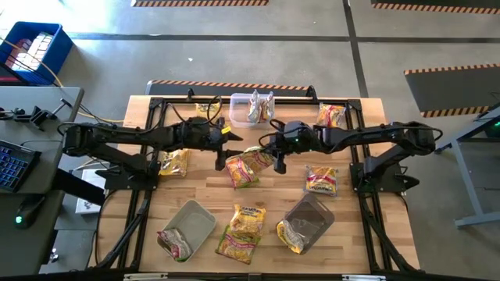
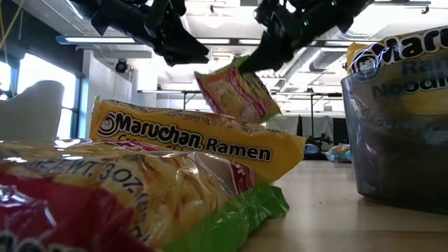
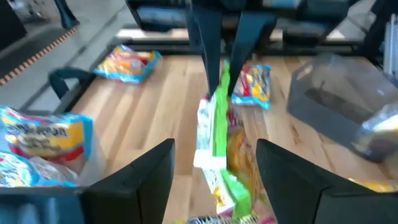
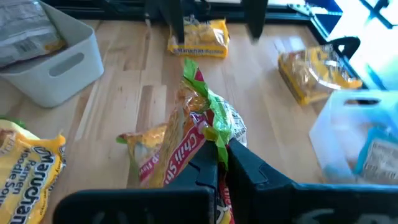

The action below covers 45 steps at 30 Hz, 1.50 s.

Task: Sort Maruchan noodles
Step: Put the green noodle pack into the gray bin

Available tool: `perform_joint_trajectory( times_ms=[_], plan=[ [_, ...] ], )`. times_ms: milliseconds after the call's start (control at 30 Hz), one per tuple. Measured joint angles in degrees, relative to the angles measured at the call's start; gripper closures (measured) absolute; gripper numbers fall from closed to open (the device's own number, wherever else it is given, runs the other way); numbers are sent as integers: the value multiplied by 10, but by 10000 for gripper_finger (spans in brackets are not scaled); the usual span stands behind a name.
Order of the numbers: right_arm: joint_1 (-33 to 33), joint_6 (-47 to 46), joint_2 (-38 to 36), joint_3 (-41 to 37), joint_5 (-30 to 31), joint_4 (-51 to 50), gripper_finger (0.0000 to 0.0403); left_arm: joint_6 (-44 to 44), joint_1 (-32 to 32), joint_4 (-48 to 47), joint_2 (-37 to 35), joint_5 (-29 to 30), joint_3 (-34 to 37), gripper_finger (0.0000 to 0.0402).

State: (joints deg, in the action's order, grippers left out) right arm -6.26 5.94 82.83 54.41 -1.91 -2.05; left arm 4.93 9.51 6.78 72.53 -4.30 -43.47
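Note:
A pink-red Maruchan packet with a green end seam (image 4: 198, 124) hangs from my right gripper (image 4: 222, 163), which is shut on it above the table's middle (image 1: 267, 150). My left gripper (image 3: 214, 180) stands open just to the packet's left (image 1: 226, 140) and faces it edge-on (image 3: 214, 121) without touching it. Below the held packet, a second orange packet (image 1: 241, 173) lies flat on the wood. In the low view the held packet (image 2: 238, 91) hangs tilted under the right gripper (image 2: 262, 56), and the left gripper (image 2: 182, 45) is apart from it. My right gripper pinches the packet's green end seam (image 4: 214, 134) between its two shut fingers, coming slantwise down from the table's right side. The packet hangs tilted below the fingers. Whether its lower end touches the packet beneath it I cannot tell.
A clear tub (image 1: 248, 105) with silvery packets stands at the far edge, a grey tub (image 1: 191, 222) at the near left and a dark tub (image 1: 308, 218) at the near right. Loose packets lie at the left (image 1: 175, 162), far right (image 1: 331, 115), right (image 1: 322, 179) and near middle (image 1: 244, 230).

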Motion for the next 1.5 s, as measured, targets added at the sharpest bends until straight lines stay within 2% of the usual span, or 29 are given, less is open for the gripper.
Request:
perform_joint_trajectory(
  times_ms=[200, 633, 767, 1000, 1167, 1367, 1500],
  plan=[
    [17, 20, 5, 33, 8, -3, 402, -2, -12, -36, 2, 0, -25, 183],
    [31, 59, 58, 108, 28, -31, 402, 7, -25, -69, 77, -11, -90, 188],
    [33, 60, 58, 112, 28, -30, 402, 7, -24, -82, 84, -11, -92, 216],
    [43, 46, 56, 112, 34, -29, 398, 19, -24, -88, 81, -11, -93, 311],
    [58, 46, 26, 112, 44, -45, 353, 29, -25, -90, 66, -12, -93, 349],
    [88, 37, -57, 110, 143, -158, 262, 21, -24, -95, 13, -11, -80, 354],
    [98, -6, -111, 44, 154, -142, 217, -3, -26, -28, -38, -12, -20, 355]
  ],
)
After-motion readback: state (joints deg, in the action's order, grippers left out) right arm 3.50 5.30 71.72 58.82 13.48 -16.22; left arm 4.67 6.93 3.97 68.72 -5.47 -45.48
